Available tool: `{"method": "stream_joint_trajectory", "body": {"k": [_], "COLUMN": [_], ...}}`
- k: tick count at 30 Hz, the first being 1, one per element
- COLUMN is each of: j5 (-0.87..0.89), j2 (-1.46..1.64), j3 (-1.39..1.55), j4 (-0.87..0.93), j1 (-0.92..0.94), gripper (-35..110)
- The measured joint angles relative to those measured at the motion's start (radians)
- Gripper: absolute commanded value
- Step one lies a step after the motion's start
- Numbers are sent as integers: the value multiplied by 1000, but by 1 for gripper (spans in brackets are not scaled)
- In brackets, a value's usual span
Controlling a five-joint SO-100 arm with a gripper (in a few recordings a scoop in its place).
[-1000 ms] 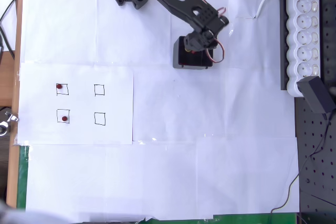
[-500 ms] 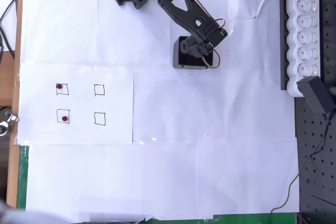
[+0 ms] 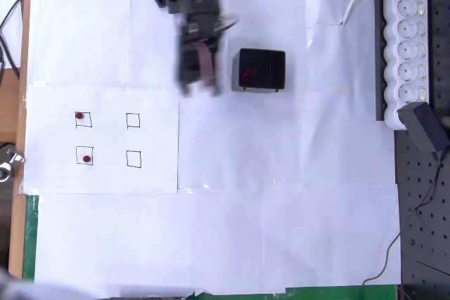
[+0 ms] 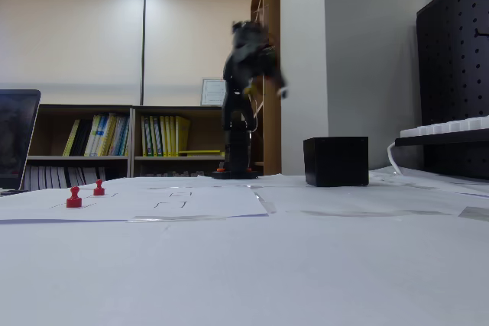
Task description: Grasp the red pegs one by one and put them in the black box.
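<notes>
Two red pegs stand on the left squares drawn on a paper sheet; the fixed view shows them too. The black box sits right of the arm, and a red spot shows inside it. In the fixed view the box stands right of the arm's base. My gripper is motion-blurred, hanging left of the box and pointing down the picture toward the sheet. Nothing red shows between its fingers, and the blur hides how the jaws stand.
A white power strip and a black adapter lie along the right edge. The two right squares on the sheet hold nothing. White paper covers the table.
The arm has swung from over the black box to the left, and now hangs beside the box toward the sheet. The box's inside is now uncovered. The pegs on the sheet have not moved.
</notes>
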Motion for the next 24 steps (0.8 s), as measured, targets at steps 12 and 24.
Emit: {"method": "stream_joint_trajectory", "body": {"k": [12,24], "j5": [83,25], "j2": [394,772], "j3": [-468,-337], "j4": [-1285,-1580], "j1": [419,472], "gripper": [23,23]}}
